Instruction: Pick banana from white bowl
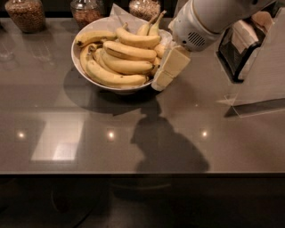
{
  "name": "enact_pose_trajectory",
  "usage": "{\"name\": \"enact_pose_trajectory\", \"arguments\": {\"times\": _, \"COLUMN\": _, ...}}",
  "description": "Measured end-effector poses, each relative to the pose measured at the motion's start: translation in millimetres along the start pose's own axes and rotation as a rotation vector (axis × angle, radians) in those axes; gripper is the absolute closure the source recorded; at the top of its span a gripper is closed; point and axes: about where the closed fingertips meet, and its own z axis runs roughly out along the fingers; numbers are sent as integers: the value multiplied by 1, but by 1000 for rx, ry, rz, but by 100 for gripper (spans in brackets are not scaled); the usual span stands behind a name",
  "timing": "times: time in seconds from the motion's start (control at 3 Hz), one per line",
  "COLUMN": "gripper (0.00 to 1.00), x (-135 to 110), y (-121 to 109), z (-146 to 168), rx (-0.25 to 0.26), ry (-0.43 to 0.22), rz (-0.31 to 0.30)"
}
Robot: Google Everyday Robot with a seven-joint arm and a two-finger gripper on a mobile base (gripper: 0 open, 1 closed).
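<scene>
- Glossy brown counter (89, 142) underneath.
- On it: white bowl (75, 55) back-centre, glass jars (26, 15) along the far edge.
- The gripper (163, 80) hangs beside the bowl's right rim.
</scene>
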Motion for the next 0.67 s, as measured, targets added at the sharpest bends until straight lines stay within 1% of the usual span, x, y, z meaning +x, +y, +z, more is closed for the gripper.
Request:
{"name": "enact_pose_trajectory", "arguments": {"times": 0.33, "gripper": 0, "x": -30, "y": -10, "z": 24, "rx": -26, "ry": -75, "rz": 19}}
{"name": "enact_pose_trajectory", "arguments": {"times": 0.67, "gripper": 5, "x": -60, "y": -14, "z": 44, "rx": -59, "ry": -124, "rz": 16}}
